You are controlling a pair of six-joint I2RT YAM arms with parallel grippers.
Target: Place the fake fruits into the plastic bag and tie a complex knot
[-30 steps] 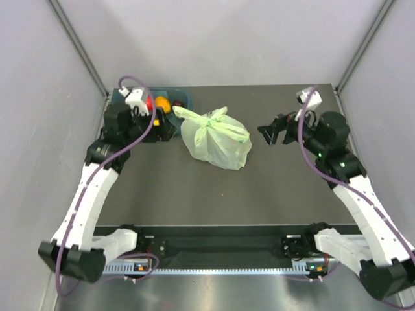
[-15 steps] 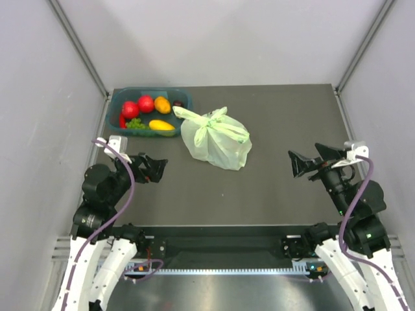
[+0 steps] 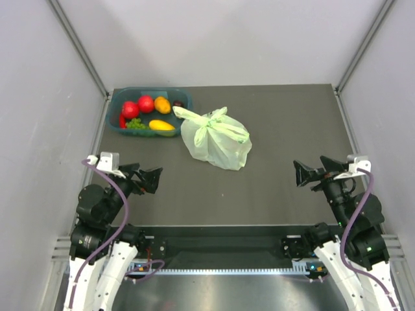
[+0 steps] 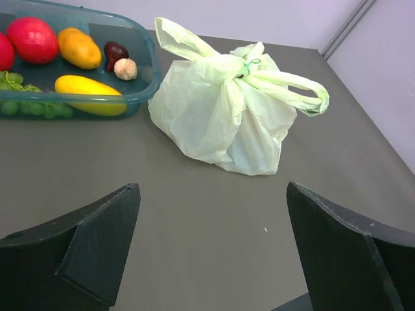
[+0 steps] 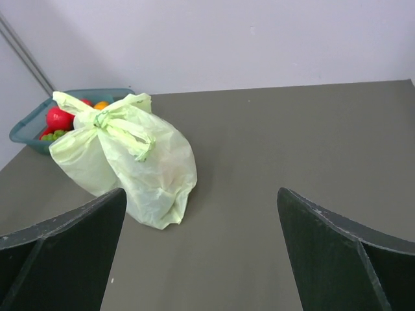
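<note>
Top external: plastic bag (image 3: 217, 139) sits on the table (image 3: 285, 129), left of centre toward the far side, with its handles tied in a knot (image 3: 215, 120) on top. The teal tub (image 3: 114, 111) in the far-left corner, just beside the bag, holds loose fake fruits (image 3: 146, 103). Left gripper (image 3: 153, 178) and right gripper (image 3: 305, 173) are near the front edge, well apart from the bag.

Left wrist: the 2 fingers (image 4: 97, 240) are spread wide with nothing between them. Bag ahead. The tub holds a red apple (image 4: 32, 39), an orange (image 4: 79, 46), a yellow mango (image 4: 91, 87) and green grapes (image 4: 19, 107).

Right wrist: jaws wide apart, empty. The bag is ahead-left and partly hides the tub.
</note>
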